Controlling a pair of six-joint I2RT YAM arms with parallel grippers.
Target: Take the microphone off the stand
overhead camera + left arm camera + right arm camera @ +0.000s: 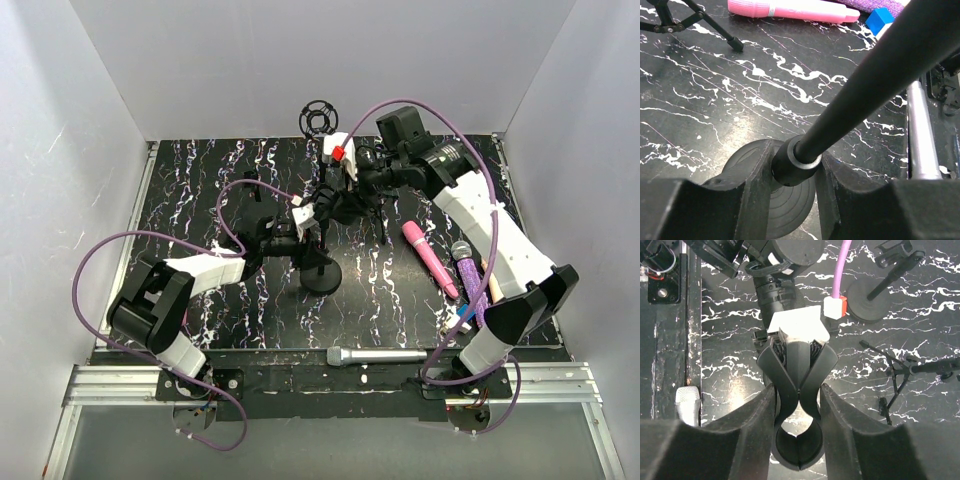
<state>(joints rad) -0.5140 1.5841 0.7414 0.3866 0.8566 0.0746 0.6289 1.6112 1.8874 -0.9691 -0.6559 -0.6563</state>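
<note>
Overall, the black, white-veined marble-pattern desk [215, 170] carries every item in the work area. Near its centre stands the black metal stand [322, 274], which has a round weighted base and a single pole.

The left gripper [794, 160] is clenched on the collar partway up the pole, with one finger pressed against each side. It steadies the stand.

The right gripper [797, 392] is at the top of the stand and is closed on the black plastic spring clip [812, 375], with one finger on each flank. The right wrist view shows the clip's round cradle empty. No microphone sits in it.

Three microphones lie loose on the desk:
- A silver metal microphone [375, 355] lies flat along the near edge, between the two arm bases and well apart from the clip.
- A pink microphone [430, 258] lies to the right of the stand.
- A purple glitter microphone [470, 285] lies beside the pink one.

Which of these three belongs to this stand cannot be told.

Assessment: with the cradle empty, the removal itself appears done. What is left is likely only to release the clip and the pole and to withdraw both arms.
</note>
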